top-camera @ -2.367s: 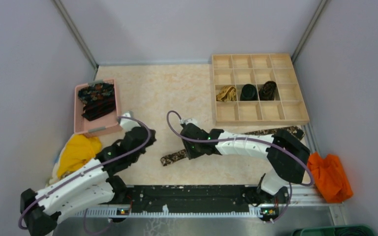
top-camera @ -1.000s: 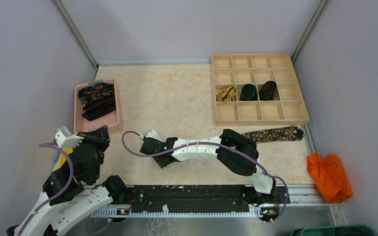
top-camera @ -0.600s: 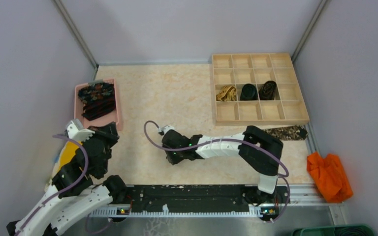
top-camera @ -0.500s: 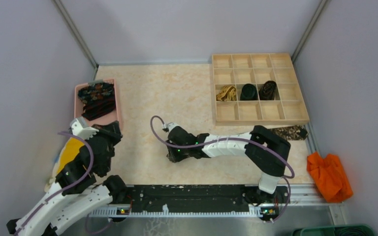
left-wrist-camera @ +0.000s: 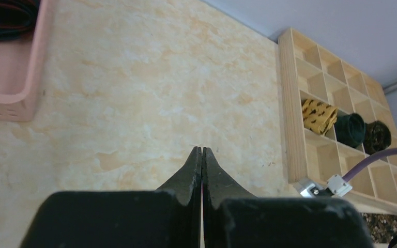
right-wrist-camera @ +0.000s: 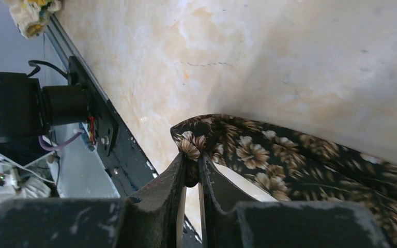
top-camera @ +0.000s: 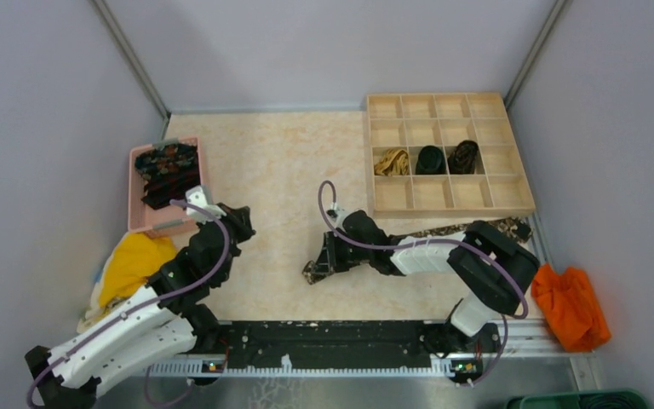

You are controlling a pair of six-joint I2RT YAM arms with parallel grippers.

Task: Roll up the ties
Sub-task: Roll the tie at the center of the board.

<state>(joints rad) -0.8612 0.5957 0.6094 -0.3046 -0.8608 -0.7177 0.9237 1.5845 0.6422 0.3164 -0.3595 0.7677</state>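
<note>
A long black-brown floral tie (top-camera: 464, 229) lies along the table front, running from the wooden box's near edge leftward. My right gripper (top-camera: 324, 258) is shut on its left end, which shows pinched between the fingers in the right wrist view (right-wrist-camera: 222, 139). My left gripper (top-camera: 243, 218) is shut and empty over bare table, its fingertips (left-wrist-camera: 202, 151) pressed together. Three rolled ties sit in the wooden box: a golden-tan one (top-camera: 390, 161), a black one (top-camera: 430, 158) and a dark speckled one (top-camera: 463, 156). Several more dark ties (top-camera: 166, 173) are piled in the pink tray.
The pink tray (top-camera: 158, 223) stands at the left. The wooden compartment box (top-camera: 443, 194) stands at the back right. A yellow cloth (top-camera: 134, 263) lies beside the left arm. An orange cloth (top-camera: 572, 304) lies at the right. The black base rail (top-camera: 332, 341) runs along the near edge.
My right gripper has moved rightward with the tie's end, from near the table's left middle to its centre. My left arm has swung from the far left toward the tray's near corner.
</note>
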